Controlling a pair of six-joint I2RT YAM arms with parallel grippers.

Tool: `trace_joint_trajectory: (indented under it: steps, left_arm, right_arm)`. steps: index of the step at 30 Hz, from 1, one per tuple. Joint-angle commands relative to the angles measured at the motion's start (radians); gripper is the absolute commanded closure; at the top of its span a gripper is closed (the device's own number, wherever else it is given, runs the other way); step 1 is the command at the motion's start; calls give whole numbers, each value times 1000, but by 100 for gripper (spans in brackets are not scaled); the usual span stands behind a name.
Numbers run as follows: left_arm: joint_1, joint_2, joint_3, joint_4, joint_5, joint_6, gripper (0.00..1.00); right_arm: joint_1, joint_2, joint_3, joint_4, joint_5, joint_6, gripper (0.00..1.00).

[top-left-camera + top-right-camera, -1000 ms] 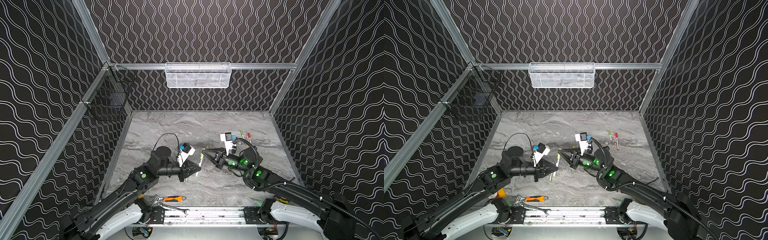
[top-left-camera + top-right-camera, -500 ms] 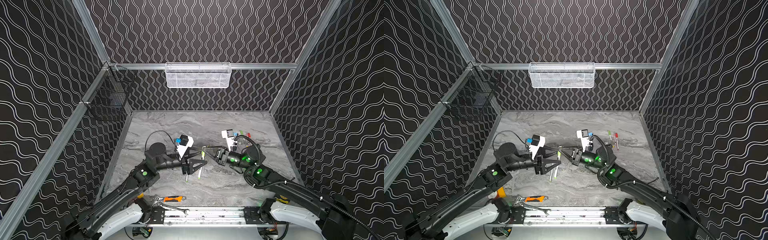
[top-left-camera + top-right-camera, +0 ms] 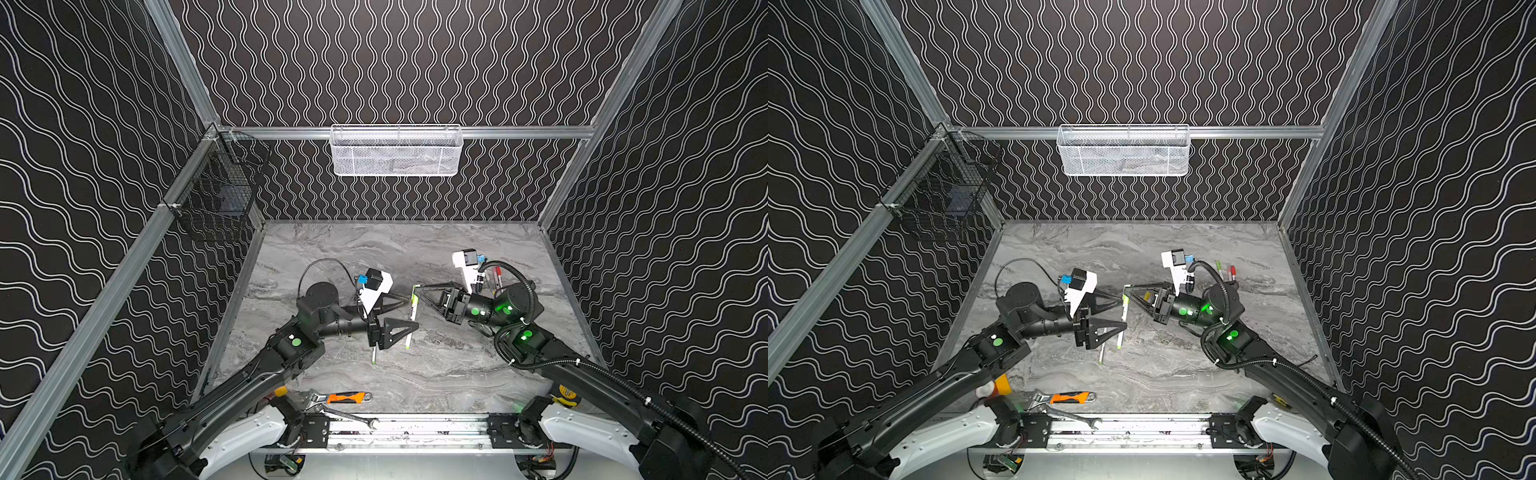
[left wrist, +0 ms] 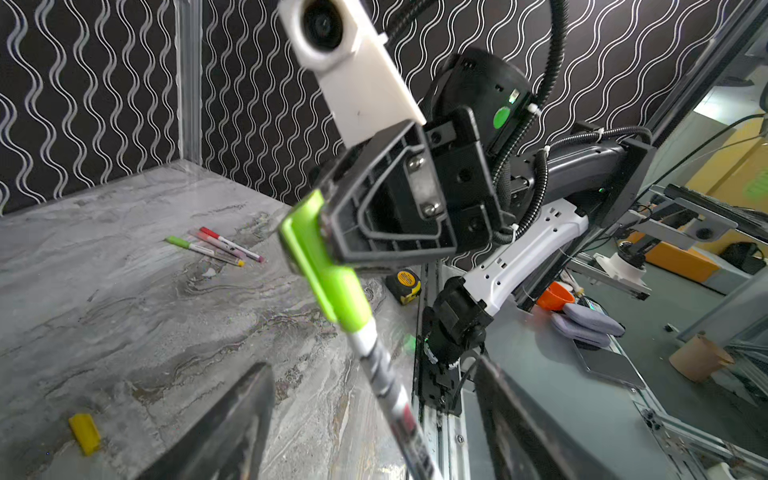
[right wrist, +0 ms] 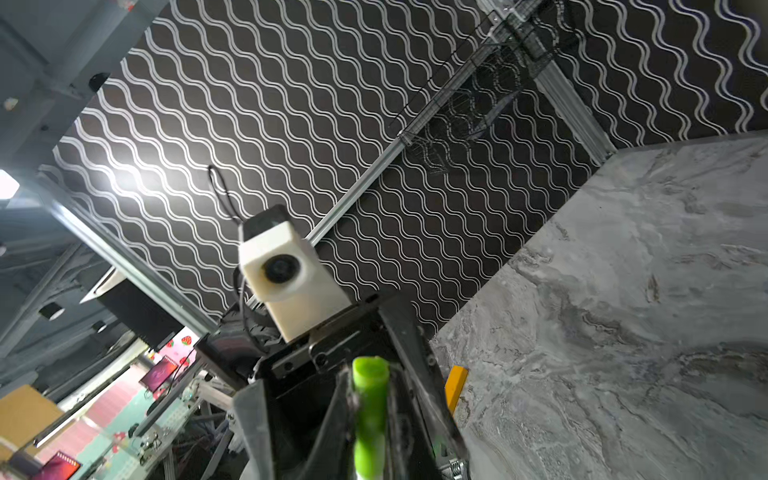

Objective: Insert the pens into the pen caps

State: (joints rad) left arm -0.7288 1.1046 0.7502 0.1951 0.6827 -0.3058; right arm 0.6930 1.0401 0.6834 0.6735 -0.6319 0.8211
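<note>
Pen seated in green cap, over the middle of the table.
Light, stiff, slick plastic that will likely pivot, so it is best gripped at cap or mid-barrel. Right gripper pinches the cap; left gripper jaws stand spread around the barrel.

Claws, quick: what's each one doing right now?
Left claw: open, gripping nothing; the pen runs through the gap.
Right claw: closed on the lime green cap, pen pushed into it.
</note>
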Motion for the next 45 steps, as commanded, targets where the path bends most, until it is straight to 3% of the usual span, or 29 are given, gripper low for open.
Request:
trace_joint_trajectory:
  steps: [1, 4, 6, 11, 19, 25, 28, 33, 39, 41, 45]
  left_arm:
    - [-3, 29, 19, 14, 83, 14, 34]
    - [-5, 47, 19, 39, 125, 2, 51]
    - [-6, 52, 17, 57, 138, -7, 69]
    - [-6, 60, 18, 82, 160, -13, 100]
    - [-6, 50, 39, 98, 68, 12, 100]
    - [-6, 88, 79, 168, 84, -22, 100]
    - [-6, 84, 85, 173, 40, -16, 100]
    - [-6, 63, 93, 169, -14, 11, 100]
    - [-6, 69, 86, 192, -3, -14, 100]
    - [-6, 68, 82, 193, 1, -20, 85]
    - [-6, 47, 81, 142, 8, -8, 38]
  right_arm:
    - [1, -14, -8, 109, -57, -41, 96]
    - [0, -21, -9, 104, -64, -74, 96]
    - [0, -28, -10, 90, -56, -89, 96]
    - [0, -31, -13, 78, -72, -95, 96]
    - [35, -56, -64, -86, -22, -107, 97]
    - [133, -108, -106, -302, 130, -267, 99]
    - [160, -115, -123, -397, 191, -314, 100]
    - [166, -101, -136, -462, 251, -264, 100]
    - [168, -102, -119, -383, 266, -196, 100]
    - [168, -97, -79, -405, 299, -193, 100]
    - [134, -93, 11, -503, 425, -195, 100]
